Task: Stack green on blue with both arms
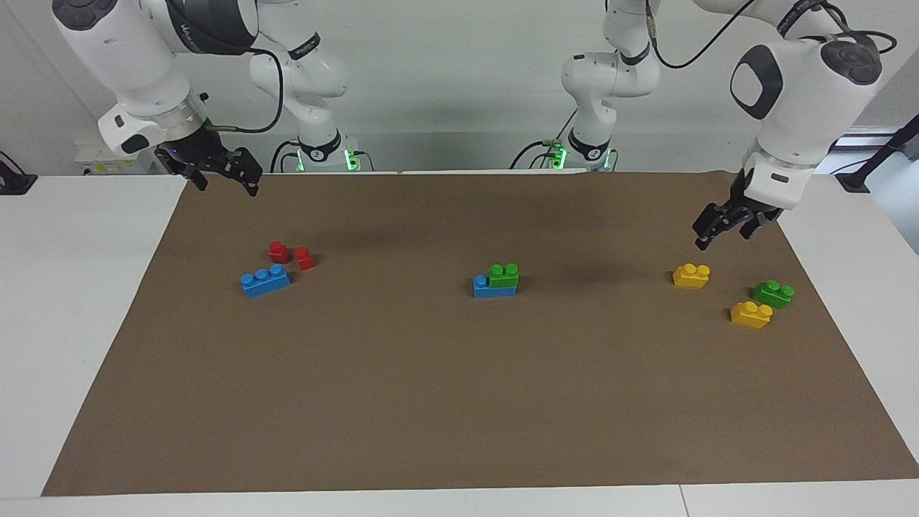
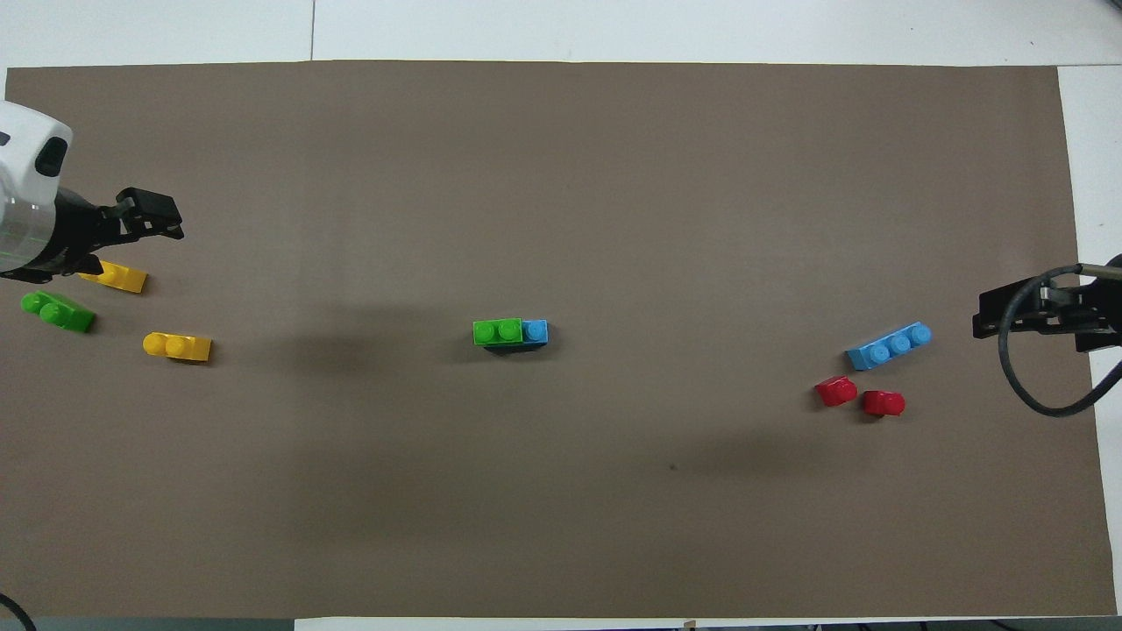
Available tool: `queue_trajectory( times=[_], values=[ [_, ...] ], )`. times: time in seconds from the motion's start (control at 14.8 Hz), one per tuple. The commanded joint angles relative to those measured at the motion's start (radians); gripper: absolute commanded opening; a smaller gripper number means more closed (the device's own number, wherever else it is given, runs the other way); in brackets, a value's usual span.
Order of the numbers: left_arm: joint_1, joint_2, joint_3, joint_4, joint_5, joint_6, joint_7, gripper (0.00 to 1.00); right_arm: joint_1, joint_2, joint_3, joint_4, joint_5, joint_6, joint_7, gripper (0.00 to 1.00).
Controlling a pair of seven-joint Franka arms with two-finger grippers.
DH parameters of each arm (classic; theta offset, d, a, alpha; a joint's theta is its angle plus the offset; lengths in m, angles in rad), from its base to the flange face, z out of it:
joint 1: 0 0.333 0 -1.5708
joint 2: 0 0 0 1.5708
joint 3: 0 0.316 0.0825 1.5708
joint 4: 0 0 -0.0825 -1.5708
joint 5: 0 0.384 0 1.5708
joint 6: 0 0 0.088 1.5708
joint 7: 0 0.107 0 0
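Green brick, two studs, sits upright on blue brick, covering two of its three studs; one blue stud stays exposed. Stack stands mid-mat, flat, level.

Little can be read here. A dark band on the right arm's upper link carries pale lettering, but it is too small and slanted to spell out. Each arm base wears a dark collar with a small round white badge; the mark inside it cannot be made out, and the same goes for the other arm base. The bricks, the brown mat and the counter bear no legible text, labels or numbers in either view.
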Motion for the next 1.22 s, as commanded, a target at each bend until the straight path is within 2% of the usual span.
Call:
queue_trajectory(
  times=[0.0,0.14,0.41,0.95,1.15],
  values=[
    [0.006,0.001,-0.012,0.062,-0.013,-0.128,0.109,1.00,-0.022,0.018,0.011,0.029,-0.001,0.016,-0.018,1.00],
    [0.003,-0.001,-0.015,0.084,-0.024,-0.193,0.129,1.00,-0.026,0.021,0.011,0.031,-0.001,0.019,-0.018,1.00],
    [0.002,-0.010,-0.016,0.114,-0.026,-0.233,0.143,1.00,-0.024,0.019,0.011,0.029,-0.009,0.033,-0.018,1.00],
    [-0.009,-0.005,-0.016,0.136,-0.016,-0.193,0.152,1.00,-0.024,0.021,0.011,0.027,-0.018,0.087,-0.023,1.00],
    [-0.009,-0.005,-0.016,0.136,-0.016,-0.191,0.152,1.00,-0.024,0.021,0.011,0.026,-0.020,0.087,-0.085,1.00]
  ],
)
